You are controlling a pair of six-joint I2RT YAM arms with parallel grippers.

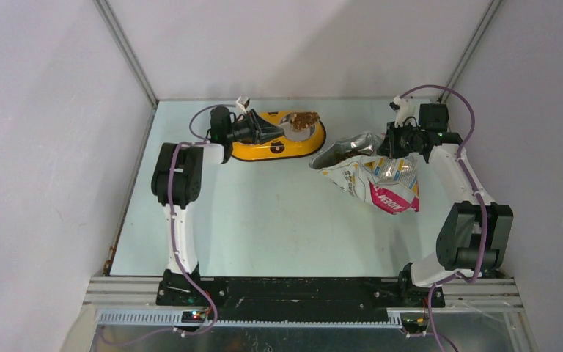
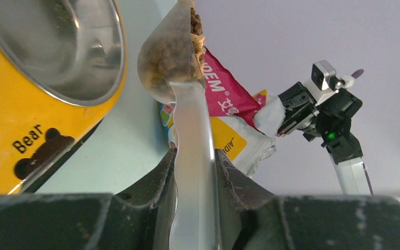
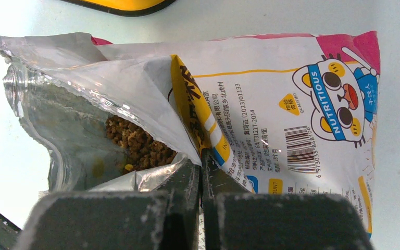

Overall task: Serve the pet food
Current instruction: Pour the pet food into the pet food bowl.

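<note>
From above, the left gripper (image 1: pixel 270 132) reaches over the yellow bowl (image 1: pixel 264 150) at the table's (image 1: pixel 264 227) far side, clamped on the clear scoop (image 1: pixel 290 128). Brown kibble (image 1: pixel 306 119) shows over the bowl's right-hand cup (image 1: pixel 300 133), where the scoop's head is. To the right the bag (image 1: pixel 374 176) lies open-mouthed towards the bowl, more kibble visible inside. Its pink base reads "AIDEM". The right gripper (image 1: pixel 391 145) is clenched on the bag's far upper edge.

In the left wrist view, the left gripper (image 2: pixel 195 161) grasps the scoop (image 2: pixel 190 120) by its handle. The scoop's head is full of kibble (image 2: pixel 169 57) and sits just beside a steel cup (image 2: pixel 67 47). The bowl's (image 2: pixel 10 109) yellow wall carries "Bear" in black above a small bear figure. Behind it, the bag (image 2: pixel 229 104) shows "DEM" on pink, and the right gripper (image 2: pixel 286 113) nips its white edge.

In the right wrist view, the right gripper (image 3: pixel 202 166) is pressed shut on the bag's (image 3: pixel 250 78) folded edge. Kibble (image 3: pixel 135 143) sits inside the silver-lined mouth. The cartoon cat (image 3: pixel 341 99) wears a blue band reading "NUTRITIOUS", next to a yellow "QUALIFIED" badge. A barcode (image 3: pixel 301 148) sits below, and the fine print includes "(2023)01133". The bowl's (image 3: pixel 120 4) rim shows at the top.
</note>
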